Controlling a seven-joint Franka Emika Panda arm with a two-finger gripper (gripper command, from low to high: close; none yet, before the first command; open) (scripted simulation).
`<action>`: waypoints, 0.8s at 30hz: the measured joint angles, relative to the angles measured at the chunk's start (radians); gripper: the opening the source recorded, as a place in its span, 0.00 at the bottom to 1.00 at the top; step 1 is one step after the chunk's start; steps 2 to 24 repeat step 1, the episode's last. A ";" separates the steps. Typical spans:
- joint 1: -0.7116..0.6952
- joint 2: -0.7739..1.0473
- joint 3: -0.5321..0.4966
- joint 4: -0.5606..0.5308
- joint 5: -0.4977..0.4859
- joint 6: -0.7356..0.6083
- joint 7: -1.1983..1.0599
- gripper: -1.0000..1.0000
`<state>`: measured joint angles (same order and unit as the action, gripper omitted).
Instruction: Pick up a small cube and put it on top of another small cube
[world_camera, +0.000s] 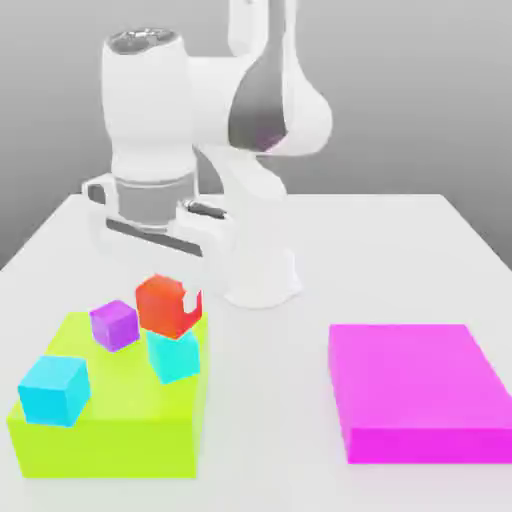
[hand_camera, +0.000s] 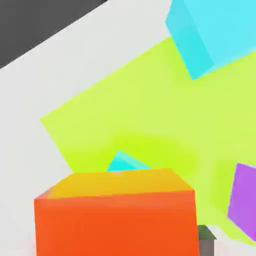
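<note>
Surface: white table (world_camera: 400, 250)
Stack: red cube (world_camera: 165, 305) just above cyan cube, not yet set on it
Gripper (world_camera: 150, 225): finger state cannot be told

Illumination bright, even and diffuse in both views; no single source can be made out. Flat white counter (world_camera: 400, 250) near full white, without glare. Grey backdrop grades from lighter at centre to darker toward the corners. Soft shadows only: a faint one on the counter at the white arm's base (world_camera: 262, 285), a dim patch on the lime-green flat block (hand_camera: 150, 110) beneath the orange-red cube (hand_camera: 115, 222). Cube faces shade plainly, tops lighter than sides. Magenta flat slab (world_camera: 415, 390) uniformly saturated. Edges slightly soft overall. No bending at frame borders.
</note>
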<state>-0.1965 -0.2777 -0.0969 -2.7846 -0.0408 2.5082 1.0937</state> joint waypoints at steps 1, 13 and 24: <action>0.000 0.000 0.000 0.000 0.000 0.000 0.000 1.00; 0.000 0.000 0.000 0.000 0.000 0.000 0.000 1.00; 0.000 0.000 0.000 0.000 0.000 0.000 0.000 1.00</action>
